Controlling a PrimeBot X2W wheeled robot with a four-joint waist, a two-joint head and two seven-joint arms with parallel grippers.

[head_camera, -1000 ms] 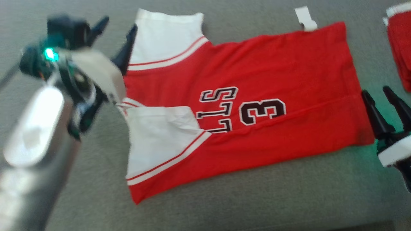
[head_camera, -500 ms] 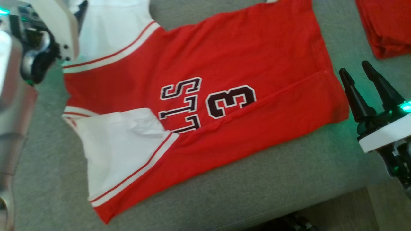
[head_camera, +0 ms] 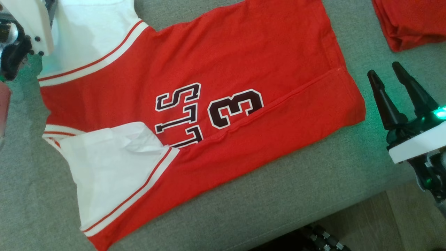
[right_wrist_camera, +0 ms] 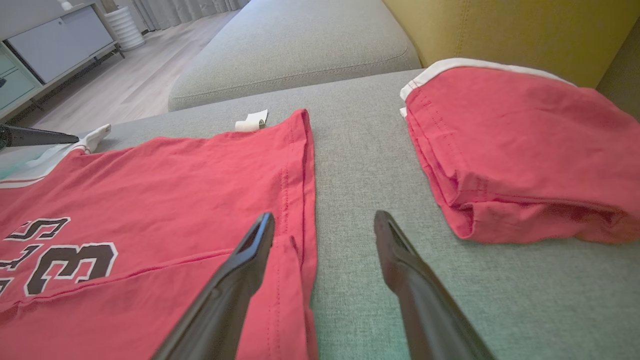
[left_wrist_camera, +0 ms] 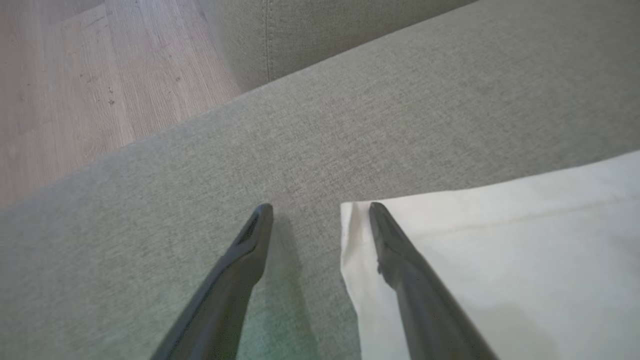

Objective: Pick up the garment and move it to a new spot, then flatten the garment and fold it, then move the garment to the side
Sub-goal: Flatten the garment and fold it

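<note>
- Sofa seat (head_camera: 278,195): grey-green cloth and the work surface here. Wood floor shows past its edge.
- Garment (head_camera: 244,52): red jersey with white sleeves, lying spread and mostly flat on the seat. The near long edge and near sleeve look turned in over the lettering. The far sleeve lies out, not yet folded.
- Folded red pile (right_wrist_camera: 515,145): sits apart, beyond the jersey's hem.
- Right gripper (head_camera: 384,69): fingers wide and empty, just beside the hem.
- Left gripper (left_wrist_camera: 320,207): fingers wide, straddling the far sleeve's corner. Contact with the cloth cannot be told.
- White tag (right_wrist_camera: 251,121): at the hem's far corner.
- Judgement: moving and flattening look done and folding is partway. The remaining folds and the move aside are left.
</note>
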